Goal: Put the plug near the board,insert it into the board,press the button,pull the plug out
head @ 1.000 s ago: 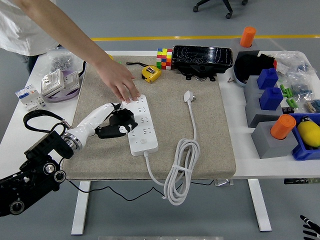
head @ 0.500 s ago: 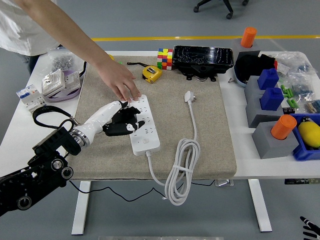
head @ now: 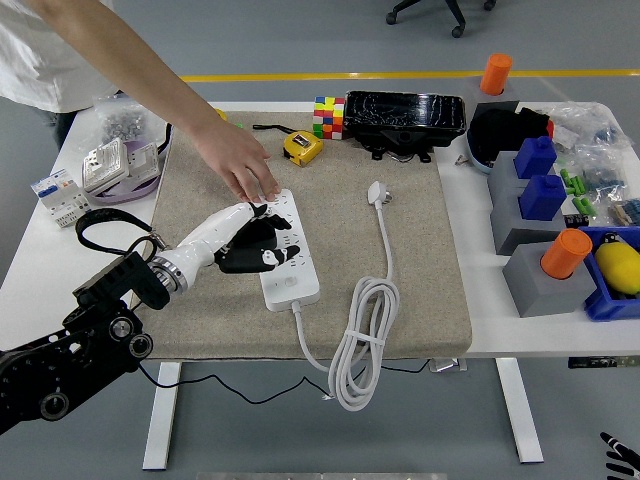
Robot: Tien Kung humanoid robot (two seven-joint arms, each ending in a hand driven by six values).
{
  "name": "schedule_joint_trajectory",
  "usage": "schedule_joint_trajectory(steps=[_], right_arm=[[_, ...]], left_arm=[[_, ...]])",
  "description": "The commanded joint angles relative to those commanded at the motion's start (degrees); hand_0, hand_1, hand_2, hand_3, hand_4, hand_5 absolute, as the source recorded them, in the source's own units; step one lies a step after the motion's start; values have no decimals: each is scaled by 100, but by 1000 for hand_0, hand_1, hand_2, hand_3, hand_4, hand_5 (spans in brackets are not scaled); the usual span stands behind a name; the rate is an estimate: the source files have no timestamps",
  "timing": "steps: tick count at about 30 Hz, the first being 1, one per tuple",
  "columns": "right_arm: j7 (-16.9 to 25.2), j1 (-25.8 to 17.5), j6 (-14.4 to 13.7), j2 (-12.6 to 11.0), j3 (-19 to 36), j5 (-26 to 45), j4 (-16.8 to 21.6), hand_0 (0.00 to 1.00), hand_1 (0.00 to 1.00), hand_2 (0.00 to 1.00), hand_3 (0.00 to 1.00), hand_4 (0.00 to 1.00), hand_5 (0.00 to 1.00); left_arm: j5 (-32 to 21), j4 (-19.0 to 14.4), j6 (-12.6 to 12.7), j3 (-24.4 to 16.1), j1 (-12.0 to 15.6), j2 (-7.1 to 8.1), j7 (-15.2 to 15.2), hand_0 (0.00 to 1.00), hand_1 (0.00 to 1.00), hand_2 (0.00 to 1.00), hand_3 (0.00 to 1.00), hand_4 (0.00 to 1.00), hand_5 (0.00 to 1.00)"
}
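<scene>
A white power strip [head: 287, 252] lies on the grey mat [head: 400, 200] left of centre. My left hand [head: 258, 245] rests over its middle sockets, black fingers spread and holding nothing. A person's hand [head: 240, 160] reaches from the top left and presses fingertips on the strip's far end. The white plug [head: 377, 193] lies free on the mat to the right of the strip, its cord [head: 362, 340] coiled at the mat's near edge. My right hand [head: 620, 455] shows only at the bottom right corner.
A yellow tape measure [head: 301, 147], a colour cube [head: 326, 117] and a black tray [head: 405, 120] sit at the mat's far edge. Grey and blue blocks with orange cylinders [head: 566, 252] stand on the right. Switch parts [head: 110, 165] lie at the left.
My left hand has moved slightly right over the power strip. The strip has shifted slightly. The person's hand stays on its far end.
</scene>
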Motion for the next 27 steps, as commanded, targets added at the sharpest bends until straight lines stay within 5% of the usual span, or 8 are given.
schedule_joint_trajectory(steps=[8, 9, 11, 14, 15, 19, 21, 27], right_arm=[[-4, -39, 1, 15, 20, -13, 16, 658, 662, 660, 556, 911, 505], [-4, -41, 3, 17, 22, -13, 17, 657, 662, 660, 556, 911, 505], [-4, -44, 3, 21, 26, -15, 18, 657, 662, 660, 556, 911, 505], [-6, -47, 5, 18, 30, -19, 27, 657, 662, 660, 556, 911, 505], [-7, -48, 5, 16, 32, -20, 29, 657, 662, 660, 557, 912, 506], [-8, -54, 4, 0, 39, -21, 30, 657, 662, 660, 557, 912, 506], [-8, -55, 4, -6, 39, -20, 27, 657, 662, 660, 556, 912, 506], [-6, -47, 5, -15, 45, -19, 40, 657, 662, 660, 556, 912, 506]], left_arm=[[-33, -555, -11, -381, 184, 94, 167, 566, 650, 677, 637, 785, 538], [-70, -655, -58, -442, 206, 110, 245, 365, 480, 582, 616, 788, 440], [-109, -757, -118, -497, 227, 126, 347, 365, 480, 582, 616, 788, 440], [-159, -990, -475, -621, 275, 159, 817, 365, 480, 582, 616, 788, 440], [-125, -1054, -600, -652, 288, 166, 983, 240, 269, 372, 624, 798, 203], [69, -1236, -1169, -684, 311, 211, 1584, 240, 269, 372, 624, 798, 203], [147, -1263, -1370, -626, 288, 251, 1665, 174, 121, 227, 817, 776, 54], [152, -1117, -1731, -371, 160, 368, 1580, 150, 66, 170, 880, 669, 2]])
